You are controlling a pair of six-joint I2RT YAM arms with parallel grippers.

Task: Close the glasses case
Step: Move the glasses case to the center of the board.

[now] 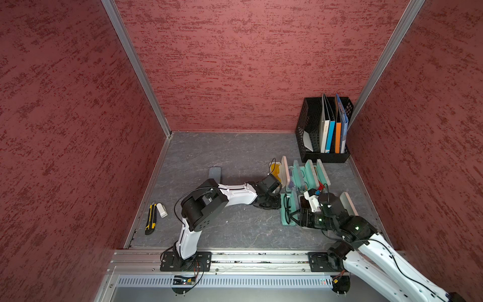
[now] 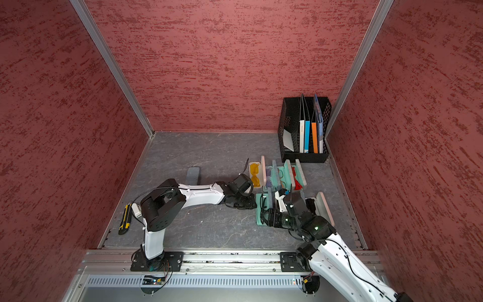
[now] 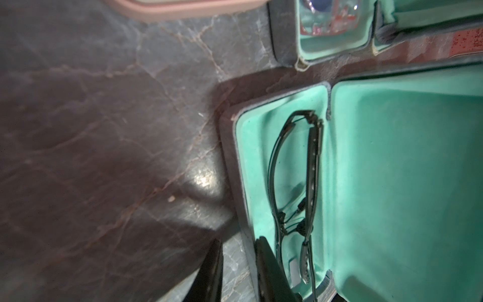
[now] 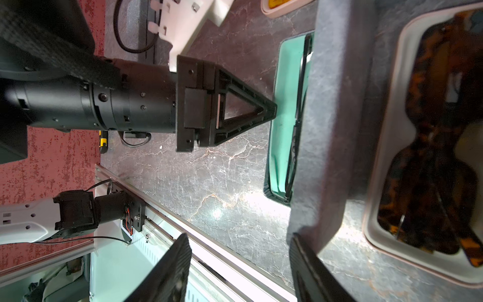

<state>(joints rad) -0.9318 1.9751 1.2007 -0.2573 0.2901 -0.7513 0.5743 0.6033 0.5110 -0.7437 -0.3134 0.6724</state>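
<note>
- Glasses case (image 1: 283, 217): open on the table (image 1: 235, 157), on the robot's side of a row of other open cases (image 1: 300, 175). Black glasses (image 3: 315, 157) lie in its teal base, and the lid (image 4: 332, 117) is raised.
- Left gripper (image 3: 239, 251): narrowly parted, astride the base's outer wall. Table shows between the outer finger and the wall.
- Right gripper (image 4: 239, 238): jaws wide, holding nothing. One finger is at the lid's grey outer face.
</note>
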